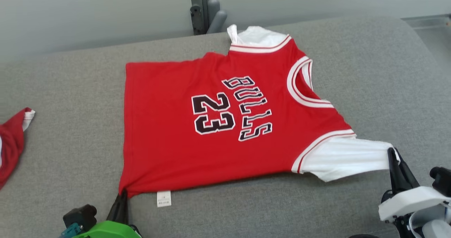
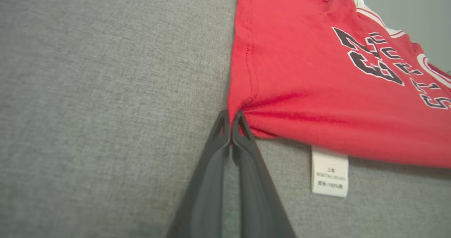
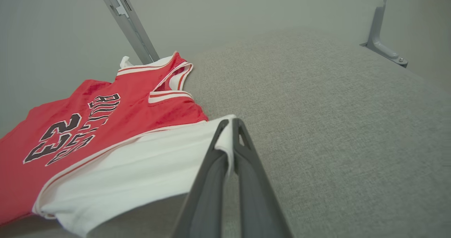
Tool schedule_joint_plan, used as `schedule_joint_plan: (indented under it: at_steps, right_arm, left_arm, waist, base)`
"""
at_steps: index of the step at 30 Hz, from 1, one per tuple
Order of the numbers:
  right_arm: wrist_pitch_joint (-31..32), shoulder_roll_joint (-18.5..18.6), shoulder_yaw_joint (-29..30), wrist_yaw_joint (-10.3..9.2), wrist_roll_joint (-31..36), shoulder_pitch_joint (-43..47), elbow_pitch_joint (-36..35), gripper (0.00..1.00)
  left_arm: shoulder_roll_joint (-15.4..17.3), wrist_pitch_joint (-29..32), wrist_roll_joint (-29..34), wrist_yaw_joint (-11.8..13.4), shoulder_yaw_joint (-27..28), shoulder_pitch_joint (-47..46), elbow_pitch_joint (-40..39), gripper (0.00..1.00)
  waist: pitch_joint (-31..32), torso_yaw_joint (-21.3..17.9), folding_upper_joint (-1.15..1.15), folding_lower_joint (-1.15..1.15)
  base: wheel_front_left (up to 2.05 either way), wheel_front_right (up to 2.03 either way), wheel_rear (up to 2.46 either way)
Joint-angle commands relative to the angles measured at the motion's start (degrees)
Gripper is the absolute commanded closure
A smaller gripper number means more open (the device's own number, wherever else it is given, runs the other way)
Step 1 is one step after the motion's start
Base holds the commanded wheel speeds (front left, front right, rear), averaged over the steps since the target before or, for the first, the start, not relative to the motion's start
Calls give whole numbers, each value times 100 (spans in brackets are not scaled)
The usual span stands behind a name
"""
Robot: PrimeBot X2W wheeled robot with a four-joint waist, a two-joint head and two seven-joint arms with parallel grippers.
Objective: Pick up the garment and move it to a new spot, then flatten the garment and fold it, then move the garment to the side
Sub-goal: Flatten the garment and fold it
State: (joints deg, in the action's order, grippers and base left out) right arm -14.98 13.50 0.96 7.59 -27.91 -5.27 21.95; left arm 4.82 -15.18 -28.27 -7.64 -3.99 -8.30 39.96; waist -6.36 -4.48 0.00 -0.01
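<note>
- Red "23" garment [image 1: 169,142] lies flat, mid grey tabletop [image 1: 63,90].
- L end effector [image 1: 122,195] clamped on its near hem corner, by care label [image 1: 164,198].
- R end effector [image 1: 391,153] clamped on white sleeve [image 1: 345,157] edge.

red jersey shirt [image 1: 169,125] w/ white short sleeves, red-and-white trim at neck & armholes, black "bulls 23" print outlined in white. it lies front up, spread nearly flat on the grey fabric surface [image 1: 370,72] — neck toward the robot's right, hem to its left. near hem corner is puckered; small white care label [image 1: 164,198] sticks out beside it.
</note>
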Motion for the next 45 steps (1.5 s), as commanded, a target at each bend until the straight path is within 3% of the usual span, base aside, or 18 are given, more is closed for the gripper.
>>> schedule_joint_plan:
  at_steps: [1, 10, 19, 31, 45]
  right_arm:
    - [-29, 49, 65, -18, 19, 113, -12, 100]
    - [-29, 83, 45, -21, 113, 798, -69, 100]
    - [-29, 23, 190, -20, 110, 923, -250, 100]
    - [-28, -185, 161, -14, 100, -4, -175, 100]
    - [-25, -314, 227, -15, 208, -1506, 785, 100]
  left_arm:
    - [71, 7, -40, 32, 62, 133, 0, 100]
    - [107, 4, -116, 31, 216, 734, -145, 100]
    - [-47, 3, -264, 30, 180, 947, -500, 100]
    - [-60, 4, -201, 26, -113, 170, -1015, 100]
    - [-123, 4, -179, 26, -60, -854, -631, 100]
  waist:
    - [562, 64, 0, 1]
    - [910, 117, 0, 1]
    - [822, 215, 0, 1]
    - [369, 321, 0, 1]
    - [-229, 348, 0, 1]
  base:
    - [0, 0, 0]
    - [0, 0, 0]
    - [0, 0, 0]
    - [0, 0, 0]
    - [0, 0, 0]
